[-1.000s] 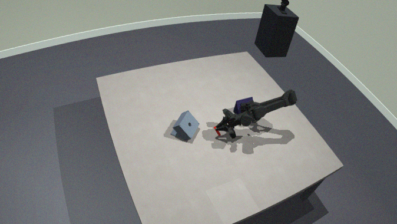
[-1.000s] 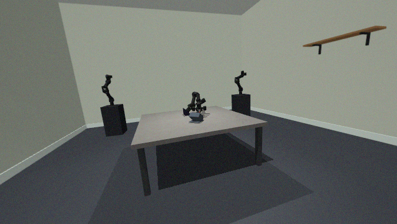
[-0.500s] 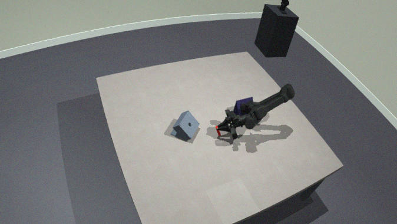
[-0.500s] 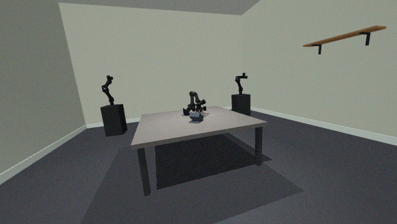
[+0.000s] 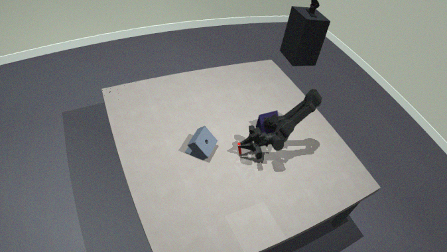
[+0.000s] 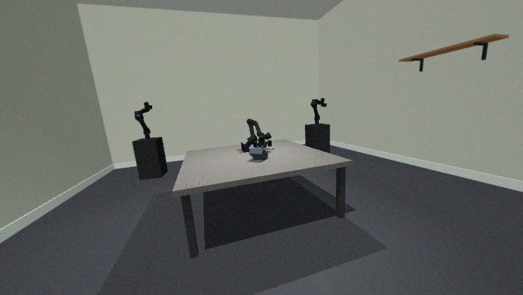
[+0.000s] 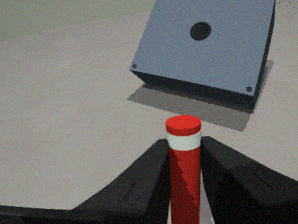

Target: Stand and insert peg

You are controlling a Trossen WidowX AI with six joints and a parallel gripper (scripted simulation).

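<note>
"Where is the peg [image 5: 239, 149] [image 7: 184, 175]?"
"The pincer [image 5: 239, 150] [image 7: 184, 147] grips it, white band up, over the tabletop [image 5: 166, 99] [image 6: 233, 164] [image 7: 75, 115]."
"Is it done?"
"No. The hole [image 5: 206, 141] [image 7: 200, 31] beyond isn't filled. I can't tell if it stood alone."

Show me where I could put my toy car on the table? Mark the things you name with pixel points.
There's bare table between the blue sloped panel [image 5: 199, 143] [image 6: 258, 154] [image 7: 175, 52] and the table's far left corner, and more toward the front edge. It's crowded around the fingers [image 5: 240, 150] and the purple block [image 5: 265, 119].
</note>
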